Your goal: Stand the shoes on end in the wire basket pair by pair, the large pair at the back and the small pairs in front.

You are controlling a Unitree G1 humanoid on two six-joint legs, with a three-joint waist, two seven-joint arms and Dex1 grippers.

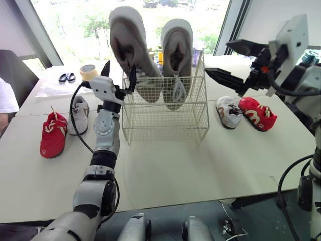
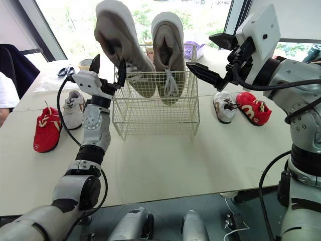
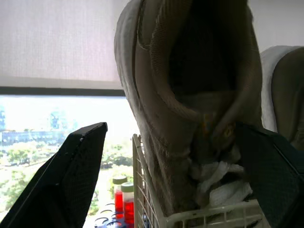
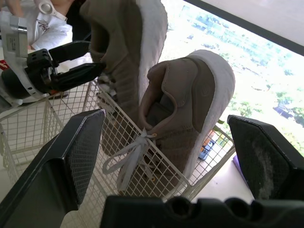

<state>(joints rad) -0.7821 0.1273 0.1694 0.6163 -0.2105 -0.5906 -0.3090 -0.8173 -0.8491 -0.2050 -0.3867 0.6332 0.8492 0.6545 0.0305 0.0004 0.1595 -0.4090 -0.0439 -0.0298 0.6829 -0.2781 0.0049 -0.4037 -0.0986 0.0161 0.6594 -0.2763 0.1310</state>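
Shoes: the large beige pair is standing heel-up, toes down, in the wire basket (image 1: 165, 125), seemingly toward the back. The left big shoe (image 1: 133, 45) is leaning outward over the rim, and the right big shoe (image 1: 176, 55) is sitting straighter with its laces dangling. The small ones are lying on the table (image 1: 200, 170), not yet in the basket. The left red shoe (image 1: 53, 134) is beside the left white shoe (image 1: 78, 114), and the right white shoe (image 1: 229, 111) is just beside the right red shoe (image 1: 257, 114), so each small pair is split across the basket. I'm judging them all light, soft in the upper and stiffer at the sole. The small ones are probably best pinched across the heel collar or the sides, and loose laces are likely to be snagging on the wire. The left gripper (image 1: 120, 66) is hovering at the basket's left top corner with its fingers spread wide around the leaning shoe's edge, not clamping. Whether one finger is touching the shoe is hard to tell. The right gripper (image 1: 218, 57) is hanging in the air just right of the basket top, spread wide and holding nothing. The big shoes' toes and the basket floor are hard to make out behind the mesh. A tape roll (image 1: 89, 72) and scissors (image 1: 66, 77) are lying further back.
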